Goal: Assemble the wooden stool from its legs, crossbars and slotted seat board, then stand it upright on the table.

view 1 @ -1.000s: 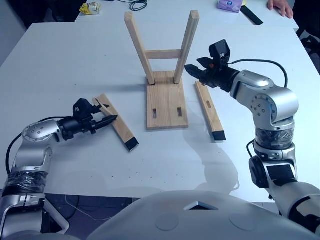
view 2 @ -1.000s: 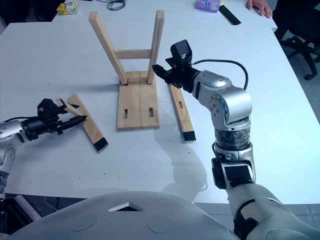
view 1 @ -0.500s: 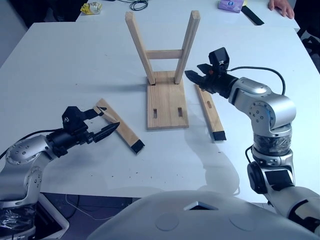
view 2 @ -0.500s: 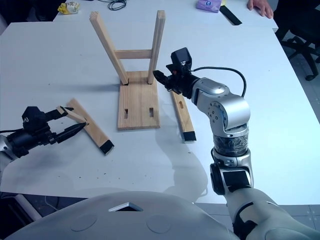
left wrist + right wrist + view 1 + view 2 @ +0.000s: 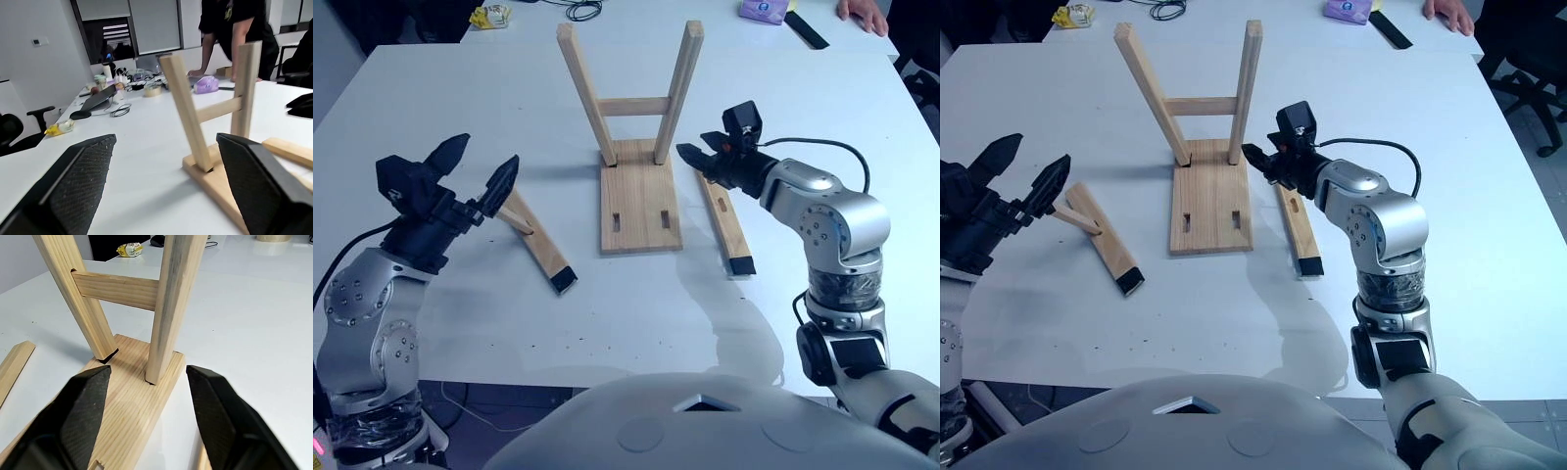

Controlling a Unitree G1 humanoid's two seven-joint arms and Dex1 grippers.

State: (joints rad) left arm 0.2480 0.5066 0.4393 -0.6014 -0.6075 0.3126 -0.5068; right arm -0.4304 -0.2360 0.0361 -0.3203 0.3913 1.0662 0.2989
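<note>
White desk (image 5: 431, 108). Head view: seat board (image 5: 640, 211) lies flat, long axis toward robot, leg pair (image 5: 678, 88) and crossbar (image 5: 634, 106) standing at its far end. Loose leg (image 5: 537, 243) left of board, near left gripper (image 5: 487, 155), jaws apart; left arm nearer. Second loose leg (image 5: 724, 220) right of board; right gripper (image 5: 691, 144) at board's far right corner, jaws apart. Left wrist view: leg pair ahead. Right wrist view: standing leg (image 5: 172, 303) dead ahead. No readable writing on parts.

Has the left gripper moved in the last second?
Yes. The left gripper has lifted off the loose leg and drawn leftward, farther from the seat board, with its jaws open.
</note>
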